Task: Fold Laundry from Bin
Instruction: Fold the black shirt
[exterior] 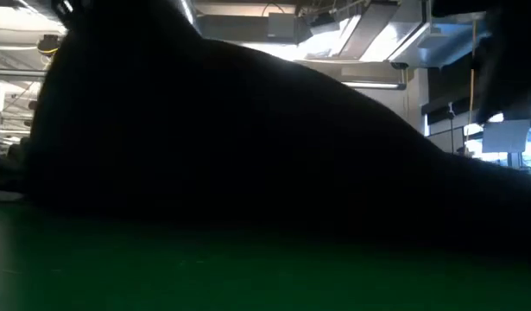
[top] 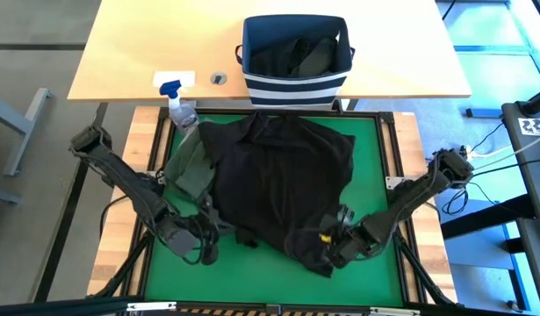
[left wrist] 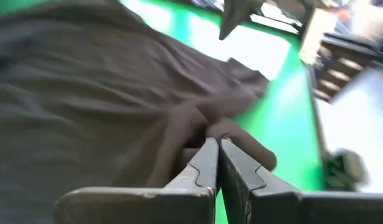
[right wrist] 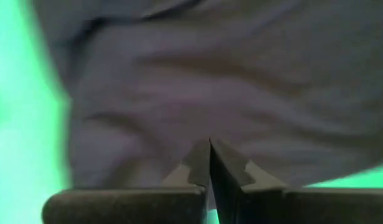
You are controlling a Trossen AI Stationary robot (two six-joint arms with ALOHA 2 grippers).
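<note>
Lying spread over the green mat (top: 375,254), the black garment (top: 283,180) covers most of the work surface, its near hem reaching both grippers. On the left, the spray bottle (top: 178,105) stands at the mat's far left corner, partly overlapping the wooden table (top: 129,53) edge. Just beside it, the dark olive garment (top: 186,167) shows only as a strip; the rest is buried under the black cloth.

The left gripper (top: 208,235) sits at the near left edge of the black garment. In its wrist view the fingers (left wrist: 207,165) are pressed together with a fold of cloth pinched at their tips, though how much fabric is caught is hard to make out.

At centre, beyond the mat, the bin (top: 294,57) stands upright on the wooden table. Dark cloth fills its inside, but shadow hides which pieces these are.

The low view is almost wholly blocked by the dark mound of the black garment (exterior: 248,138); only the right gripper's fingers show there, near the right edge.

On the right, the right gripper (top: 335,239) rests at the near right edge of the black garment. Its fingers (right wrist: 200,165) meet tightly against the cloth; the tips are so near the fabric that the exact bit clamped is hidden.
</note>
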